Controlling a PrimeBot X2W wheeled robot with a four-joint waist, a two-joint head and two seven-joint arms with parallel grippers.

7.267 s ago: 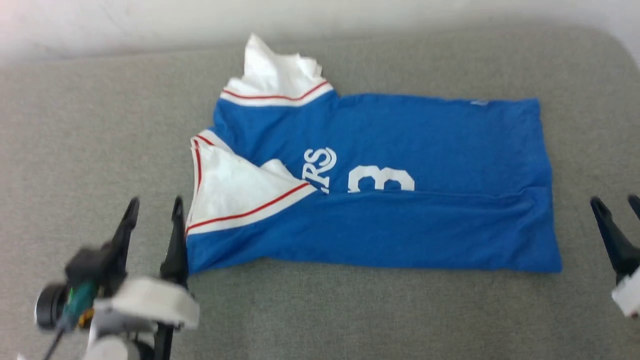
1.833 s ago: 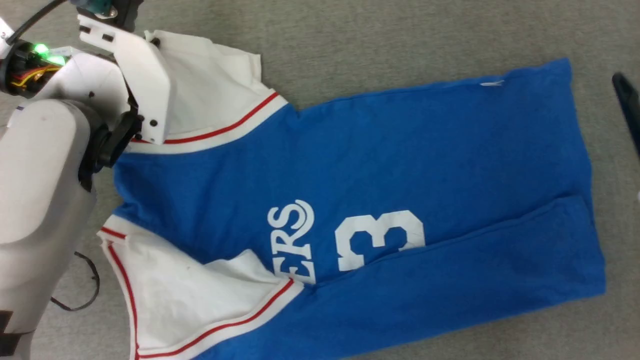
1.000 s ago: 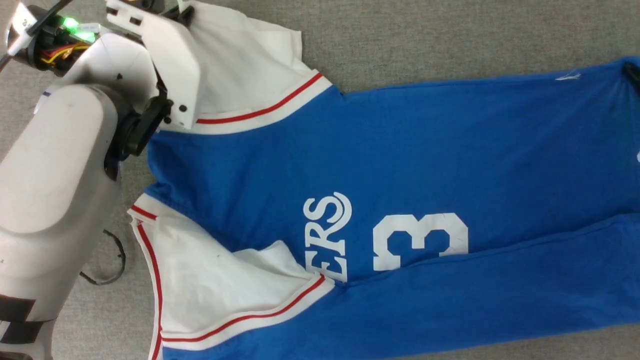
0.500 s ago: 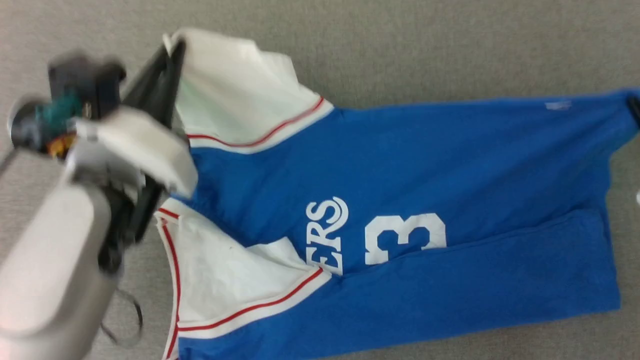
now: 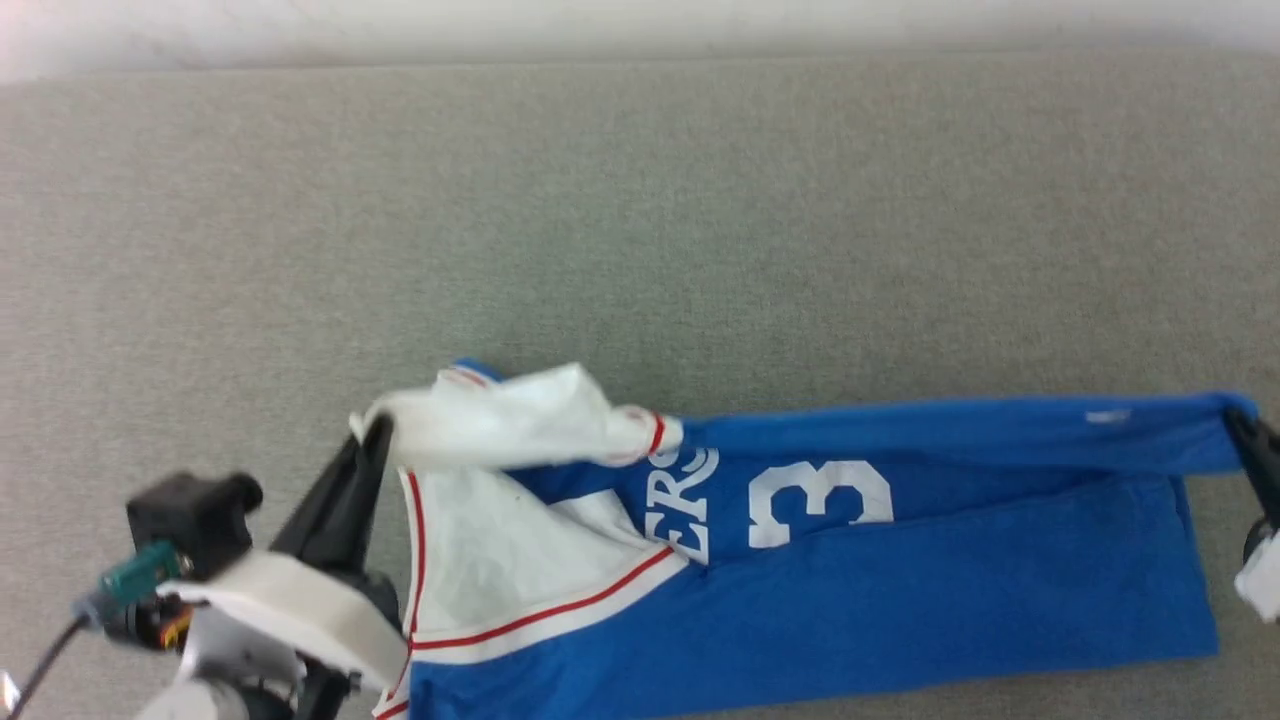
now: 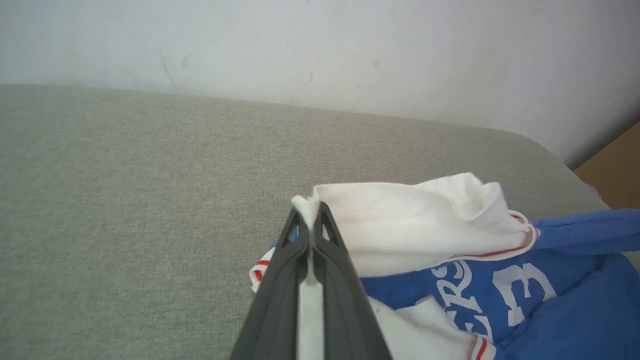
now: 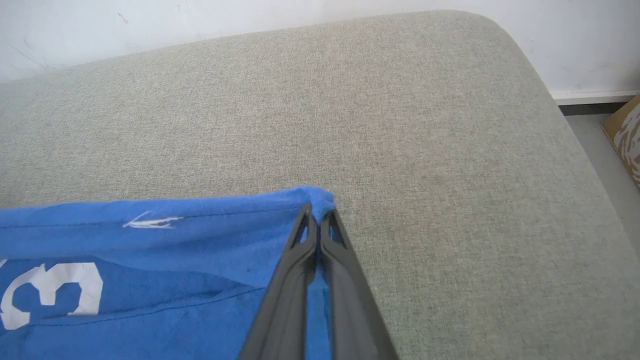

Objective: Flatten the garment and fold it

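Note:
The garment (image 5: 900, 590) is a royal-blue jersey with white sleeves and a white "3". It lies across the grey cushion with its far long edge lifted off the surface toward me. My left gripper (image 5: 378, 432) is shut on the edge of the far white sleeve (image 5: 520, 425), which hangs bunched over the lettering. Along the left wrist's fingers, white cloth shows pinched between the tips of the left gripper (image 6: 310, 209). My right gripper (image 5: 1240, 425) is shut on the far blue hem corner, seen at the closed tips of the right gripper (image 7: 316, 211) over the garment (image 7: 150, 280).
The grey cushion (image 5: 640, 220) stretches bare behind the jersey up to a white wall (image 6: 320, 45). Its rounded right edge (image 7: 565, 125) drops to the floor, where a cardboard box (image 7: 627, 135) stands.
Both grippers have lifted the jersey's far edge and drawn it toward me, so the far blue cloth now hangs above the lettered front. The head camera has tilted up, showing the wall.

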